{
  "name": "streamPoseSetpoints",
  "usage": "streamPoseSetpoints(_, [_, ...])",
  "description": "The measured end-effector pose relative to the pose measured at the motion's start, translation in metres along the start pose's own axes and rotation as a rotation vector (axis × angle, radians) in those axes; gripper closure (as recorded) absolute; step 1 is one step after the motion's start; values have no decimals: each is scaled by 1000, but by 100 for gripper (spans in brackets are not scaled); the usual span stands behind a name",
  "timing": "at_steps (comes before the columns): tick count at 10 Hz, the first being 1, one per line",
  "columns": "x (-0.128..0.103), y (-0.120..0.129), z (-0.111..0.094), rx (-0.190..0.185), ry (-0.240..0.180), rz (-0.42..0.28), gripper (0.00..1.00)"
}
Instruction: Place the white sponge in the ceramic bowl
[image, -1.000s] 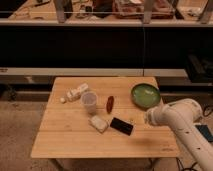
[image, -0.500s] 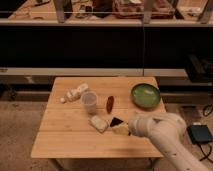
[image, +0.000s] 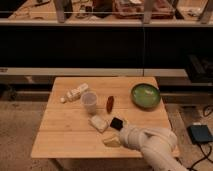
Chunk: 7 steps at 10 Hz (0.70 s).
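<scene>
Since a second ago our arm has swept leftward from beside the ceramic bowl (image: 146, 95) across the front of the surface (image: 65, 135). Our pincer (image: 111, 140) now hangs wide open and empty, just in front of the white sponge (image: 98, 123), presumably lining up a grasp. That sponge lies flat beside the black slab (image: 117, 123), well apart from the bowl. We can read no labels anywhere.
</scene>
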<state>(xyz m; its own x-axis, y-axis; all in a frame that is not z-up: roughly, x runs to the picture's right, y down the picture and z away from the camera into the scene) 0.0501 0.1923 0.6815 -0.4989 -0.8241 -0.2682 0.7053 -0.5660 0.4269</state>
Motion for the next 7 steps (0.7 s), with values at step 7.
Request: streamPoseSetpoints(7, [43,-3,47,-12,41,-76,20])
